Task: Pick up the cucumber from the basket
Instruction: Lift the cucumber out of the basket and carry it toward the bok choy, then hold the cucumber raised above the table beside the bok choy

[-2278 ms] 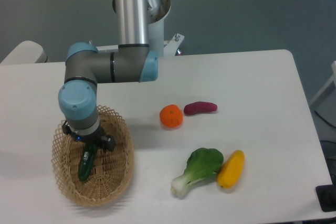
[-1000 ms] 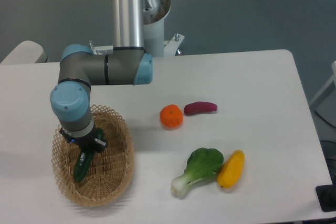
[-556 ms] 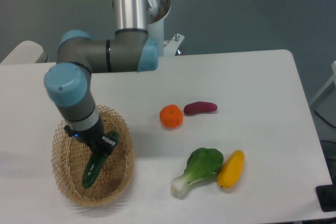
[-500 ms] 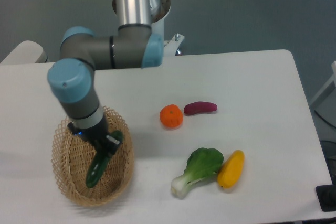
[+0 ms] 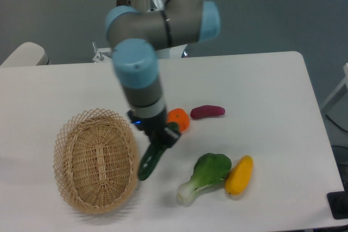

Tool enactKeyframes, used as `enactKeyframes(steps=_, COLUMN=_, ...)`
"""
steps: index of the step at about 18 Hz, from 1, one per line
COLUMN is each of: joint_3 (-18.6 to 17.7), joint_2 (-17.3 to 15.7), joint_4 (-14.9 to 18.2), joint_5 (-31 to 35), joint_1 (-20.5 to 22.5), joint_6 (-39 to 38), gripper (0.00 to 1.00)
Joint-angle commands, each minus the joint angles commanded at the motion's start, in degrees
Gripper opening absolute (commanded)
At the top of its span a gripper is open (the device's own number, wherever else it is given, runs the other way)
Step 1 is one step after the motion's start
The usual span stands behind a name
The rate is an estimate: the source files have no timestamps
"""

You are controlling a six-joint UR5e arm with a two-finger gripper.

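Observation:
My gripper [image 5: 161, 140] is shut on the cucumber [image 5: 150, 159], a slim dark green one that hangs slanted down to the left from the fingers. It is held in the air to the right of the basket [image 5: 97, 158], just outside its right rim. The oval tan wicker basket stands at the table's front left and holds nothing. The arm comes down from the top of the view and hides part of the orange behind it.
An orange [image 5: 179, 119] and a purple eggplant [image 5: 207, 112] lie right of the gripper. A bok choy [image 5: 204, 177] and a yellow squash [image 5: 239, 175] lie at the front right. The table's front edge is close below the basket.
The gripper lifted the cucumber out of the basket and carried it right, past the basket's rim. The basket now holds nothing.

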State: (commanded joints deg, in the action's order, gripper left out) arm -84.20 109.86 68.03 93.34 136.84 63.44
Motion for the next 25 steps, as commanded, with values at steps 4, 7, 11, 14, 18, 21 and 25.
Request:
enactKeyframes(steps=4, joint_3=0.0, joint_2=-0.26, joint_4=0.26, joint_5=0.0, joint_1=4.22, joint_6=6.95, gripper=0.17)
enactKeyframes(steps=7, joint_3=0.0, joint_2=-0.26, joint_4=0.79, joint_5=-0.26, joint_1=7.3, joint_6=12.83, gripper=0.17)
enactKeyframes(steps=11, joint_3=-0.09, joint_2=-0.26, joint_4=0.79, joint_5=-1.14, joint_1=9.32, joint_6=16.01, gripper=0.17)
enactKeyframes(steps=14, joint_3=-0.17, joint_2=-0.26, joint_4=0.79, joint_5=-1.49, joint_1=9.5, joint_6=16.37, gripper=0.17)
enactKeyframes(steps=18, joint_3=-0.17, joint_2=-0.18, joint_4=0.79, joint_5=-1.85, joint_1=9.68, joint_6=16.37, gripper=0.17)
enactKeyframes(steps=21, joint_3=-0.18, joint_2=-0.09, joint_4=0.7, joint_5=-1.85, joint_1=9.59, joint_6=16.37, gripper=0.17)
enactKeyframes(steps=25, joint_3=-0.17, joint_2=-0.09, joint_4=0.7, joint_5=-1.85, joint_1=9.5, joint_6=16.37, gripper=0.17)
